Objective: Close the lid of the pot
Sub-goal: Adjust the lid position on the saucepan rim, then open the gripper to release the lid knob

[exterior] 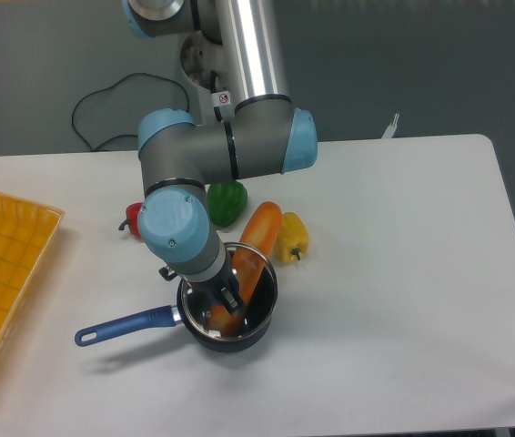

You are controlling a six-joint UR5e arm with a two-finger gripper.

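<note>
Fixed camera, landmark: the pot (230,319) is sitting on the white surface (394,273), its blue handle (126,326) pointing left.
Lid: the lid (250,284) is lying over the pot mouth, its rim reading as a thin ring above the pot wall; whether it is seated flat or tilted cannot be told. The knob is hidden.
End effector: the end effector (226,299) is reaching down over the pot centre, fingers set to open wider. A release of the knob is likely, but the contact is hidden, so it cannot be told.
Pot contents: something orange is showing through the glass.
Neighbours: a long orange carrot (259,228) is sticking out of the back of the pot, a yellow pepper (291,238) behind and right, a green pepper (226,202) and a red pepper (134,218) further behind. A yellow tray (3,264) is well to the left.
Step advice: keep the lid level and centred, lower straight, and release only once the rim is bearing all round.
</note>
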